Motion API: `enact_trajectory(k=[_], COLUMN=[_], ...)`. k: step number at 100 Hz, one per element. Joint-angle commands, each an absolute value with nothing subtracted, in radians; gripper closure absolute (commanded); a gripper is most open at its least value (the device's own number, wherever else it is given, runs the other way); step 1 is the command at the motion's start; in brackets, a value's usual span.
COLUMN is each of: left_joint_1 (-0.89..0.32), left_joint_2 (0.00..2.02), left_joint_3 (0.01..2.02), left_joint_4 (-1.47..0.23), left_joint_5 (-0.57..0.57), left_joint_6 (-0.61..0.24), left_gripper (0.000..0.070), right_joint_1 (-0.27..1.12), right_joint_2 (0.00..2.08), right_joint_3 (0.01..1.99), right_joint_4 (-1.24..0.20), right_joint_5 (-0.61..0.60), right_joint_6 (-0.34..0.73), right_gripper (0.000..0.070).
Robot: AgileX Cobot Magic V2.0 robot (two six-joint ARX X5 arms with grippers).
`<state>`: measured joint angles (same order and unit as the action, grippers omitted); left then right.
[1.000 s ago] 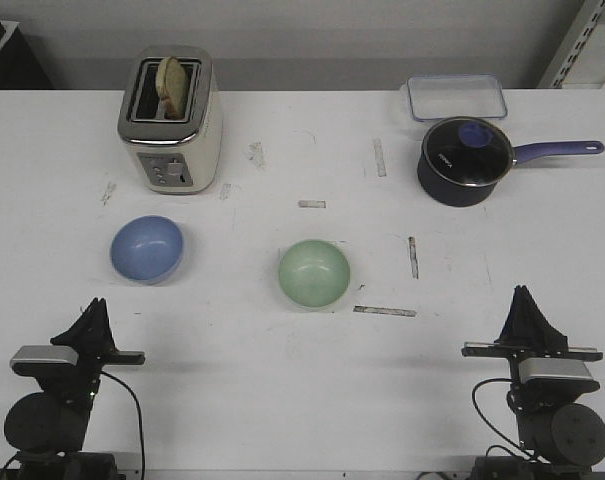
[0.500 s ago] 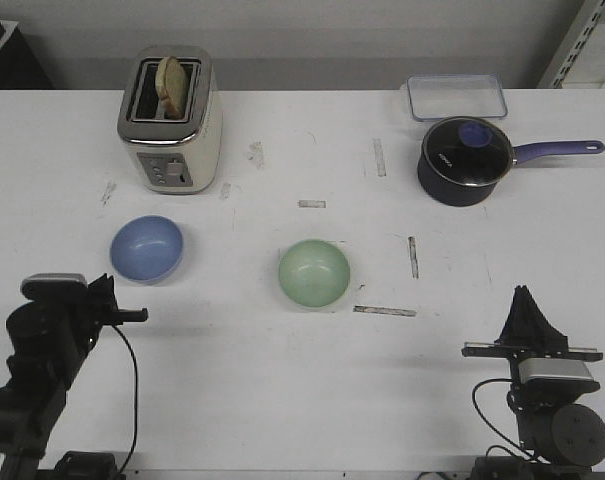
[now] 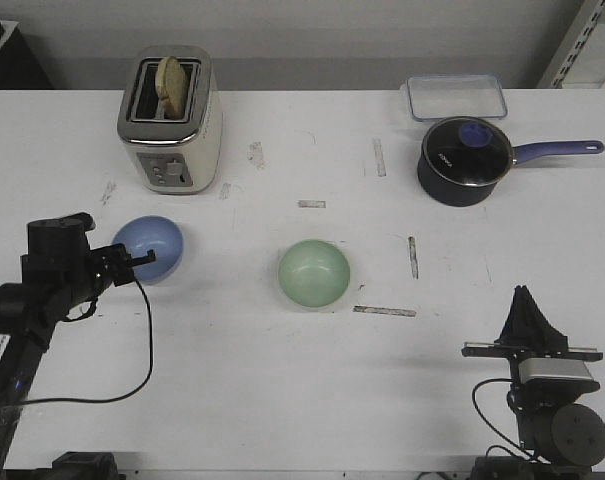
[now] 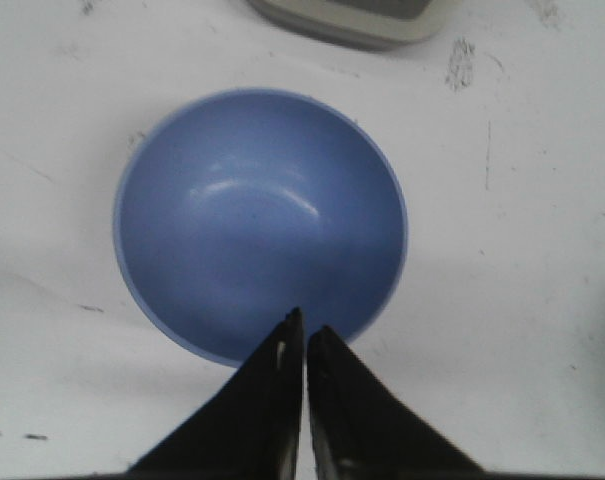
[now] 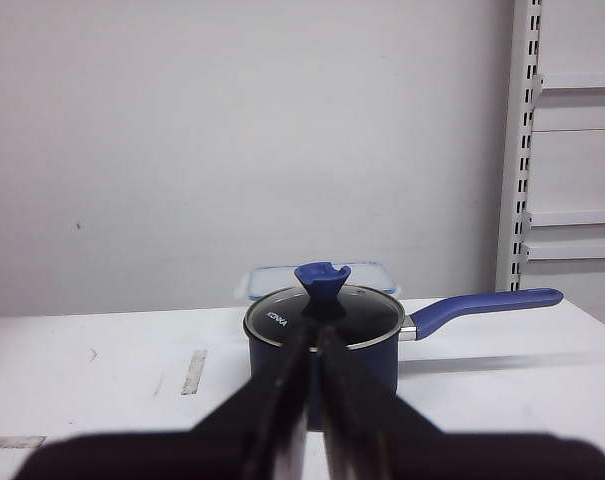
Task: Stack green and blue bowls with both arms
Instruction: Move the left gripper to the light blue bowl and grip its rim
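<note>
The blue bowl [image 3: 152, 247] sits empty on the white table at the left; it fills the left wrist view [image 4: 259, 220]. The green bowl [image 3: 314, 272] sits empty at the table's middle, apart from it. My left gripper [image 3: 148, 257] is shut and empty, its tips hovering over the blue bowl's near rim [image 4: 304, 322]. My right gripper [image 3: 525, 295] is shut and empty, parked at the near right edge, far from both bowls; its tips [image 5: 314, 325] point toward the saucepan.
A cream toaster [image 3: 170, 118] with bread in it stands behind the blue bowl. A dark navy saucepan [image 3: 465, 160] with a glass lid and long handle stands at the back right, also in the right wrist view [image 5: 324, 330], with a clear plastic container [image 3: 456, 97] behind it.
My left arm has moved from its parked spot at the near left and reached forward until its shut gripper is at the blue bowl's near rim. The right arm and bowls have not moved.
</note>
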<state>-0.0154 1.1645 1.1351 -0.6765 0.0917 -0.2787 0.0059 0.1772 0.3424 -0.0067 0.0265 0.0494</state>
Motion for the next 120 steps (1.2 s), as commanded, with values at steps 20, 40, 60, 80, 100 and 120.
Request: enact_trajectory(k=[20, 40, 60, 80, 100, 120], left_joint_1=[0.085, 0.158, 0.192, 0.193, 0.189, 0.184], left_joint_2=[1.340, 1.448, 1.526, 1.606, 1.688, 1.750], left_joint_3=[1.300, 1.383, 1.400, 1.400, 1.400, 1.400], left_joint_4=[-0.812, -0.838, -0.823, -0.799, -0.783, -0.781], left_joint_5=[0.197, 0.196, 0.196, 0.182, 0.181, 0.181], left_joint_6=[-0.304, -0.302, -0.295, -0.273, -0.273, -0.274], left_gripper=[0.0486, 0.0436, 0.0259, 0.0250, 0.0251, 0.0257], right_joint_1=[0.006, 0.006, 0.006, 0.006, 0.006, 0.006], right_joint_2=[0.176, 0.176, 0.176, 0.176, 0.176, 0.176], right_joint_3=[0.348, 0.348, 0.348, 0.348, 0.348, 0.348], right_joint_4=[0.007, 0.007, 0.007, 0.007, 0.007, 0.007], right_joint_5=[0.027, 0.027, 0.027, 0.027, 0.027, 0.027], right_joint_6=[0.059, 0.059, 0.059, 0.059, 0.059, 0.059], right_gripper=[0.0698, 0.0698, 0.0698, 0.0698, 0.0698, 0.0698])
